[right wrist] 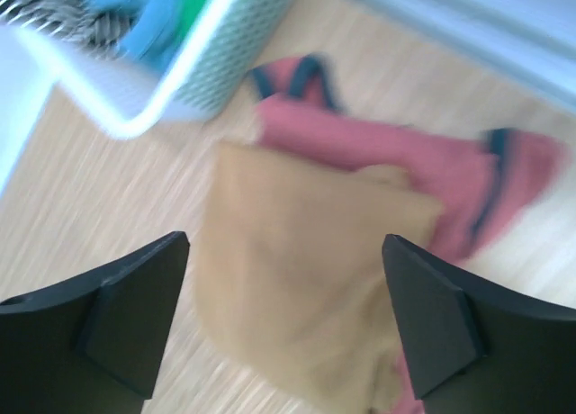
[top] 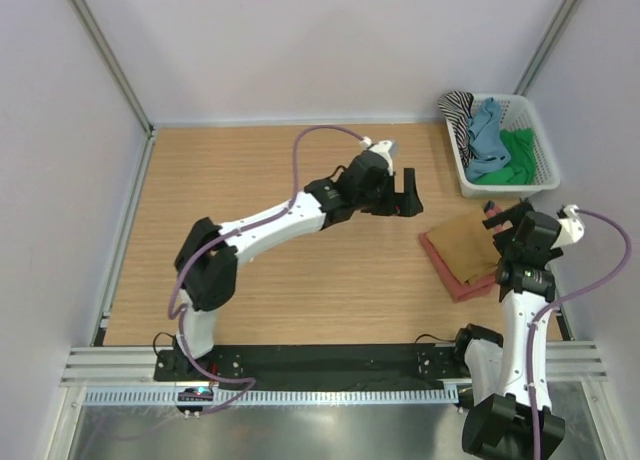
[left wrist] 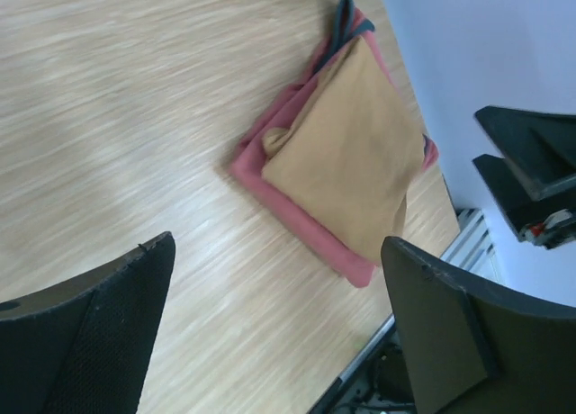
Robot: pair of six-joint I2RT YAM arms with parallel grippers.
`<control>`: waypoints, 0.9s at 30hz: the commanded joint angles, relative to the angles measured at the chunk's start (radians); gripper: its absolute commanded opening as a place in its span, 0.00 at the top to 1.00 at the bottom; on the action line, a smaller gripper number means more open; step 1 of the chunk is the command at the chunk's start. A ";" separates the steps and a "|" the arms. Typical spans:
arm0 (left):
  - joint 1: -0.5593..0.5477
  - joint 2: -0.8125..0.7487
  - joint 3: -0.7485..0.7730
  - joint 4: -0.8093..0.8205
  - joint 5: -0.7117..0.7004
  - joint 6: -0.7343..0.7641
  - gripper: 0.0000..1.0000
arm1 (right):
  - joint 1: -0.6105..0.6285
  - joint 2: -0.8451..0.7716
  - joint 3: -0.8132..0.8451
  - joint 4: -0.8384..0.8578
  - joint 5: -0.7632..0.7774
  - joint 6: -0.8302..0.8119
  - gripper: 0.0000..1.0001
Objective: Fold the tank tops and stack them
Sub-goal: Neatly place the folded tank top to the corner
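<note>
Top external view: the wooden worktop [top: 300,270] carries everything, with two arms bolted at its near edge. At the far right corner stands one white basket [top: 548,170], which keeps the unfolded supply out of the working space. Three garments show in it: one striped [top: 457,108], one blue [top: 487,135], one green [top: 517,148]. Just in front of it lies one stack of two folded tank tops, the ochre top [top: 468,242] laid on the rust-red top [top: 452,275], whose edge and navy straps peek out. The left pincer [left wrist: 277,247] hangs wide open and empty beside the stack. The right pincer [right wrist: 286,241] stands equally wide over it, gripping nothing.
</note>
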 commanded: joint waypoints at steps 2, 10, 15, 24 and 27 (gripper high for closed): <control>0.066 -0.174 -0.198 0.014 -0.113 0.041 0.00 | 0.049 0.065 0.074 0.100 -0.302 -0.131 0.00; 0.275 -0.464 -0.614 0.052 -0.123 0.057 0.00 | 0.528 0.203 0.203 0.123 0.091 -0.209 0.00; 0.353 -0.666 -0.860 0.095 -0.175 0.084 0.00 | 0.681 0.300 0.185 0.258 0.086 -0.257 0.00; 0.366 -0.964 -1.110 0.121 -0.251 0.160 0.00 | 0.993 0.383 0.031 0.462 0.293 -0.314 0.00; 0.366 -1.049 -1.203 0.187 -0.264 0.204 0.00 | 0.993 0.341 -0.094 0.576 0.303 -0.294 0.00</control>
